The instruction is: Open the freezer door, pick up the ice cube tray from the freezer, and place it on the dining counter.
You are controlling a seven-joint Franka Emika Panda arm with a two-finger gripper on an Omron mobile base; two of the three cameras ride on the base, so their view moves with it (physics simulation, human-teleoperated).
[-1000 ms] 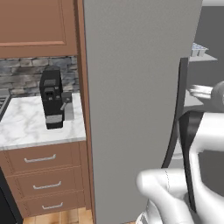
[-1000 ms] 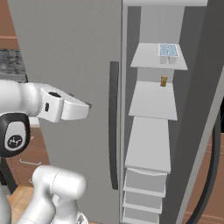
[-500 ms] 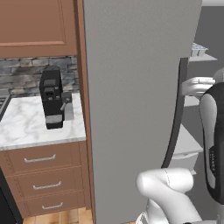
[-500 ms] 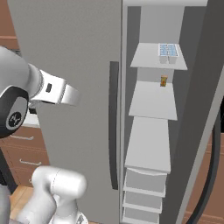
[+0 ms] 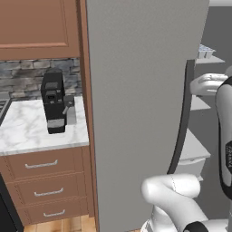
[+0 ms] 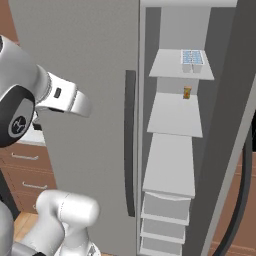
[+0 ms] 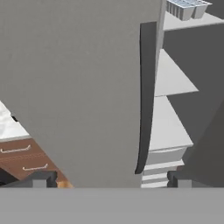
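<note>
The freezer [image 6: 172,150] stands open, its pale shelves and white drawers showing. On its top shelf lies the pale blue ice cube tray [image 6: 192,57], seen too in the left base view [image 5: 206,50] and at the top of the hand view [image 7: 186,8]. The freezer door [image 6: 242,75] is swung out at the right edge, its curved dark handle [image 6: 245,190] low down. My gripper [image 7: 109,179] is open and holds nothing. It is well back from the shelves and below the tray, facing the seam between the closed grey door and the open freezer. The dining counter is out of view.
A closed grey door [image 6: 85,55] with a dark bar handle [image 6: 130,145] fills the space left of the freezer. A small orange item [image 6: 187,92] sits on the second shelf. Further left, a black coffee machine [image 5: 54,102] stands on a small marble counter [image 5: 27,131] over wooden drawers.
My arm has swung upward and now stands tall at the right of the left base view. The hand has drawn left and up in the right base view. The tray and doors have not moved.
</note>
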